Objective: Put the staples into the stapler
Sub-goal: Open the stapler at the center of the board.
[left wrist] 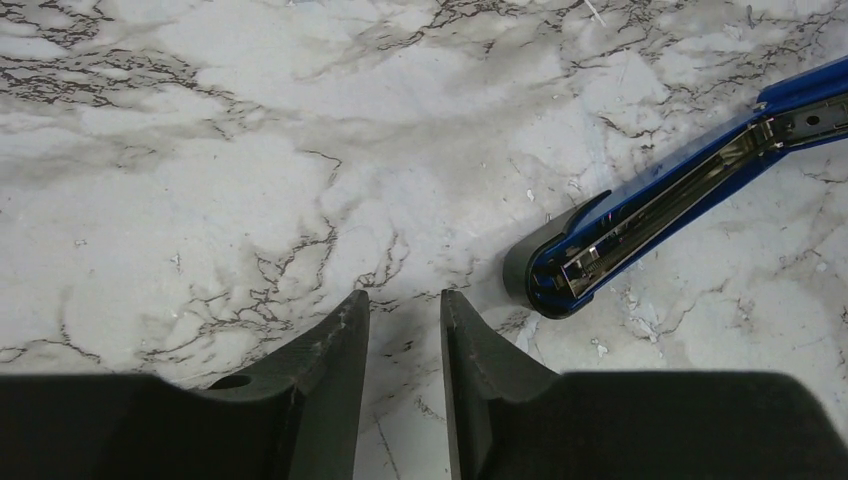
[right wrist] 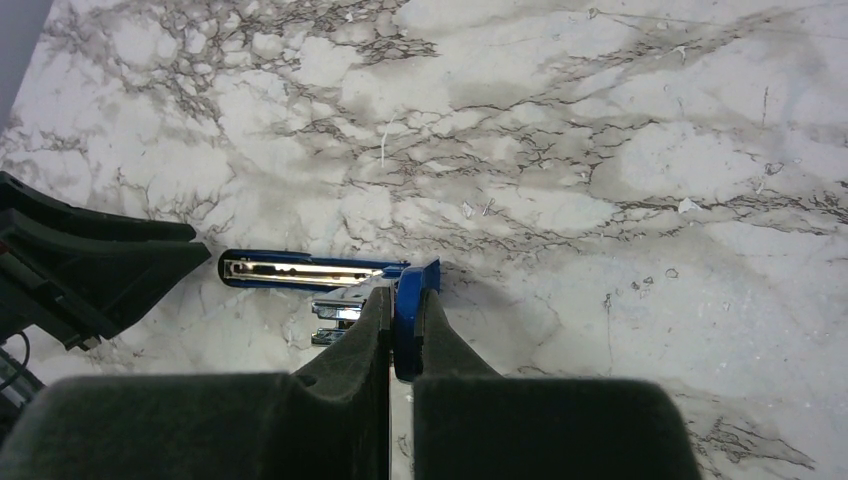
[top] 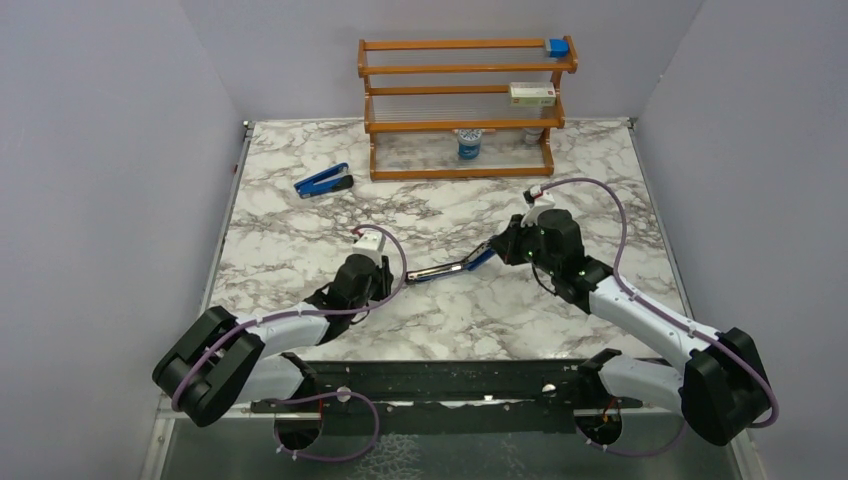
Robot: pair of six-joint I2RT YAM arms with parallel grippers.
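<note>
The marble table [top: 300, 240] meets grey walls at the left and right of the overhead view. A wooden rack [top: 465, 70] stands at the upper centre. A blue-and-black tool [top: 325, 181] lies left of the rack, well apart from me, with bare marble between it and my arms.

The stapler [top: 445, 268] is at the middle of the overhead view, swung open and long, bridging the two wrists. My right gripper [right wrist: 403, 295] is clenched on its blue arm at the lower centre of that wrist view (the metal channel runs off to the left, face up). My left gripper [left wrist: 405, 300] has its fingers a narrow gap apart with only marble between them, grasping nothing. The stapler's rounded end sits just beside them, to the right, not touching.
</note>
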